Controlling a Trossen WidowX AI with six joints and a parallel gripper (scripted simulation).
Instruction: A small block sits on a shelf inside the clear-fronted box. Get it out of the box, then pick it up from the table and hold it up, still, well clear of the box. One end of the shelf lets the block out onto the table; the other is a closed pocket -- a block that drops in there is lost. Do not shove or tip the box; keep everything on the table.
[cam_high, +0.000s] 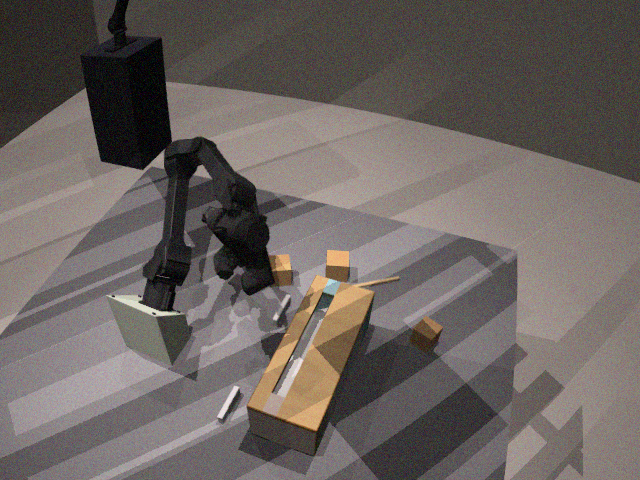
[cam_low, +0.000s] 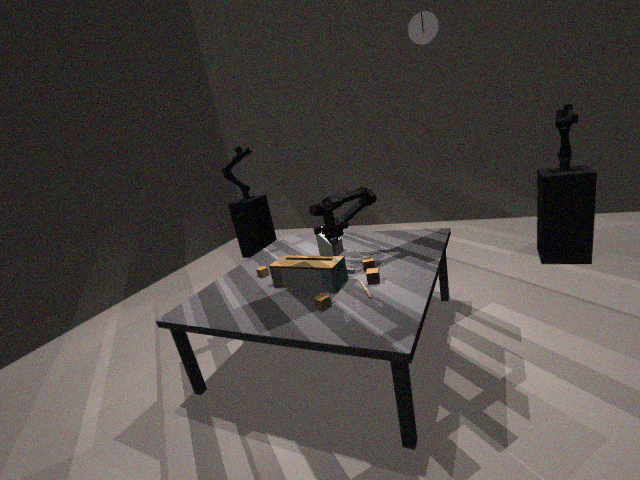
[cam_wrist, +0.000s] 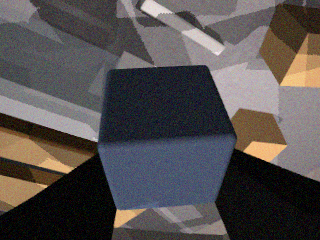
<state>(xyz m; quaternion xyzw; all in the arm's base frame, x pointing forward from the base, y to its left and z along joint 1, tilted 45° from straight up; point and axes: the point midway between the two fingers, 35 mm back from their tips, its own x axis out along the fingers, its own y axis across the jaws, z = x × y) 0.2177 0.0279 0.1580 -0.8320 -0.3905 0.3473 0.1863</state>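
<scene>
A blue block (cam_wrist: 165, 172) fills the middle of the wrist view, between the two black fingers. My gripper (cam_wrist: 161, 155) (cam_high: 240, 274) is shut on it and holds it in the air above the table. In the top view the gripper is to the left of the box's far end, apart from the box; there the block is hidden by the gripper. The long tan-topped box (cam_high: 333, 356) (cam_low: 297, 276) stands upright on the table, with a slot along its top. Its edge (cam_wrist: 25, 147) shows at the left of the wrist view.
Orange-brown cubes (cam_high: 281, 271) (cam_high: 337, 266) (cam_high: 427, 333) (cam_low: 262, 271) (cam_low: 323, 302) lie around the box. White bars (cam_high: 281, 308) (cam_high: 228, 403) (cam_wrist: 182, 27) lie on the box's arm side. A thin tan stick (cam_high: 379, 282) (cam_low: 366, 289) lies by its far end.
</scene>
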